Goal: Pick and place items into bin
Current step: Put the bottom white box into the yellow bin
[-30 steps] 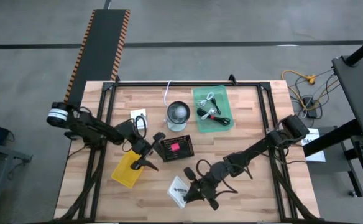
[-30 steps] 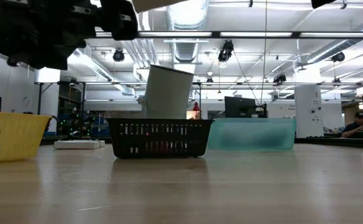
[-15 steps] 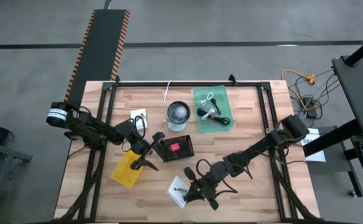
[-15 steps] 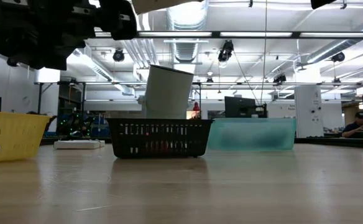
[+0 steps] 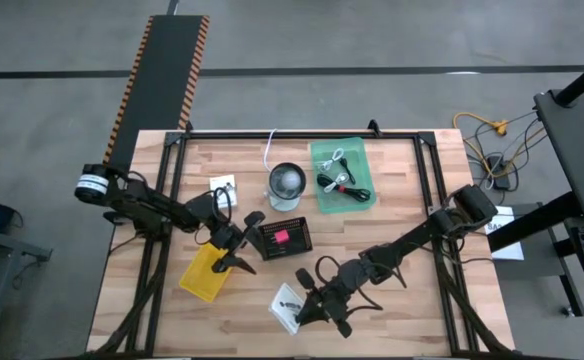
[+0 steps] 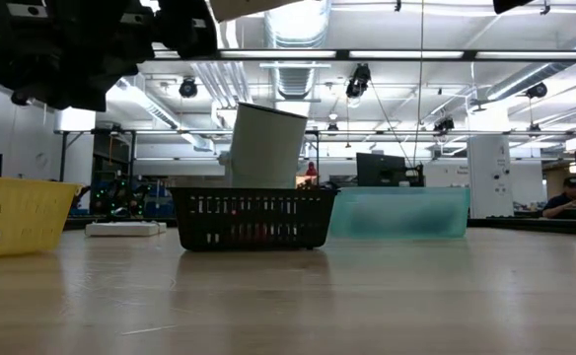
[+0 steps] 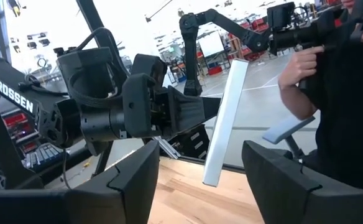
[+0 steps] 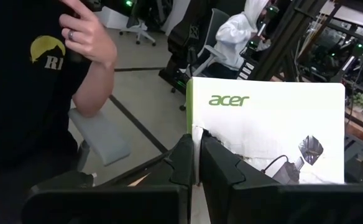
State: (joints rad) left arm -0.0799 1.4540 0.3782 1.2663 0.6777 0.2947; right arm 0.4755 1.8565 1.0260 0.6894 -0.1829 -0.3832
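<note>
My right gripper is near the table's near edge, shut on a white packet printed "acer". The left wrist view shows that packet edge-on, beyond my open left gripper. My left gripper hangs over the right end of the yellow bin and touches nothing. A second white packet lies flat on the table. The green bin holds a black cable with a red band and a white cable. The black basket holds something red. My right gripper pinches the white packet between its two fingers at one side edge, below the "acer" print. The fingers come about level from the table's right. The packet stands out past the fingertips, its printed face toward the wrist camera, lifted clear of the table.
A round lamp stands between the second packet and the green bin, behind the black basket. A white cord lies at the far edge. A person in a dark shirt sits beyond the table's near side.
</note>
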